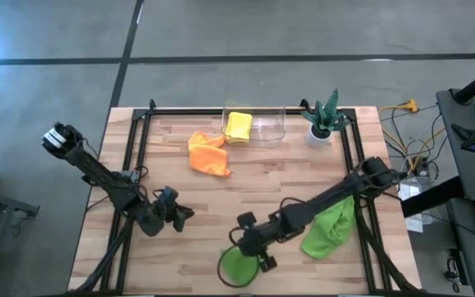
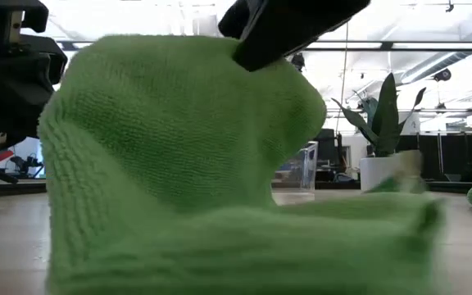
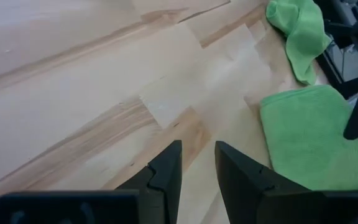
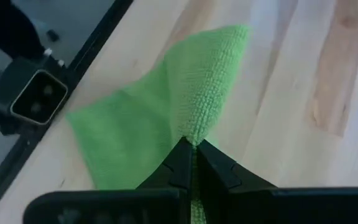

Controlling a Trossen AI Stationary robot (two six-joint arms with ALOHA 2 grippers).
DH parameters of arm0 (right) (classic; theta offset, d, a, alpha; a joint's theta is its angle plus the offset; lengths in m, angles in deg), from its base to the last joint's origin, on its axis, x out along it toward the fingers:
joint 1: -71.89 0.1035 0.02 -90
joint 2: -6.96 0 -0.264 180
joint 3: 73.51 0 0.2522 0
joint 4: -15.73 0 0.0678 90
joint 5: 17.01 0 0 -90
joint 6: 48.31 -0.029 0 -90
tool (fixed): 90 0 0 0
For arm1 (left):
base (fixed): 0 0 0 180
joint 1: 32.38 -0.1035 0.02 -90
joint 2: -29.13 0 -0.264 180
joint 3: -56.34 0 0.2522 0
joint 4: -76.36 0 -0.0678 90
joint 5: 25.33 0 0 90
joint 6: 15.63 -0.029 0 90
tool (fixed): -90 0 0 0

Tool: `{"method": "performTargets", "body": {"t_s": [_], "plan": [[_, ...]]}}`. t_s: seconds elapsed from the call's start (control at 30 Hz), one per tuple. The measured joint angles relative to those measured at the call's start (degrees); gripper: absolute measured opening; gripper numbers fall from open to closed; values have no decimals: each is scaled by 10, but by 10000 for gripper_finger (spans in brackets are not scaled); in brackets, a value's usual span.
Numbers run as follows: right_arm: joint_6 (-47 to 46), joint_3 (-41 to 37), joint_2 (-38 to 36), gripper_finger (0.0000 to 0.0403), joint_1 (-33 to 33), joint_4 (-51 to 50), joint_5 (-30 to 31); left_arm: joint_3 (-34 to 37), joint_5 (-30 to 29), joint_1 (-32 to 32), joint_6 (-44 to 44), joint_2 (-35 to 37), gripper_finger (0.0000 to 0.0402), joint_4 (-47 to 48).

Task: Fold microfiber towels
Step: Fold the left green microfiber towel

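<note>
A lime green towel [image 1: 236,267] lies at the table's near edge, with my right gripper [image 1: 252,250] shut on a raised part of it; it fills the low view [image 2: 179,164]. A second lime green towel [image 1: 330,231] lies crumpled under the right arm, to the right. Toward the back, an orange towel [image 1: 207,153] lies bunched on the table, and a yellow towel [image 1: 238,126] sits in a clear container [image 1: 266,124]. My left gripper [image 1: 181,213] hangs over bare wood, left of the held towel, its fingers [image 3: 166,171] a little apart with nothing between them. My right gripper pinches a raised ridge of the lime green towel [image 4: 196,127] between its two shut fingers. They slant down at it from the table's right and far side. The cloth rises like a tent to the fingers [image 2: 285,33], and its lower part [image 2: 220,246] lies on the table.
A spiky green plant in a white pot [image 1: 323,120] stands at the back right. A black frame [image 1: 138,157] runs along the table's sides. Bare wood [image 1: 287,169] lies in the middle. The low-view camera housing [image 4: 33,96] sits at the near edge, beside the held towel.
</note>
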Motion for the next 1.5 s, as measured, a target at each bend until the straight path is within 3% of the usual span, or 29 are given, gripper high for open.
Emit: {"method": "performTargets", "body": {"t_s": [0.13,0.8,1.17,1.3,1.5], "plan": [[27,0,0,9,26,0,26,0,0,0,-3,-8,81,-2],[52,-52,0,9,98,-2,19,0,6,0,-3,-13,81,-1],[54,-103,1,9,98,40,-25,0,10,0,1,-12,81,-15],[54,-122,1,9,98,45,-69,0,10,0,1,-12,81,-15],[39,-150,1,32,98,50,-97,-3,10,-3,1,-12,81,-24]]}}
